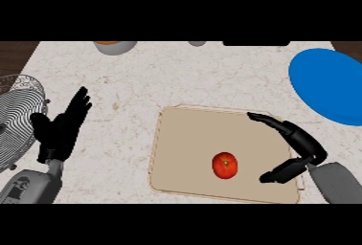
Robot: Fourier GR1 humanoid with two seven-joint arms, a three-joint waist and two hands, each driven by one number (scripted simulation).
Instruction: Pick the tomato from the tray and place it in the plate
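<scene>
A red tomato (225, 165) lies on the beige tray (191, 139), midway between the tray's left and right sides and slightly towards its near edge. My right hand (297, 143) hovers over the tray's right side, open, fingers stretched up and left and thumb pointing at the tomato from the right; a gap separates it from the tomato. The blue plate (326, 86) sits at the counter's right edge, beyond the tray. My left hand (62, 127) rests open on the left, fingers up, holding nothing.
A wire rack (16, 119) stands at the left edge beside my left hand. A grey bowl with orange contents (114, 46) and a small grey object (197, 43) sit at the far edge. Bare marble counter (184, 76) lies between tray and bowl.
</scene>
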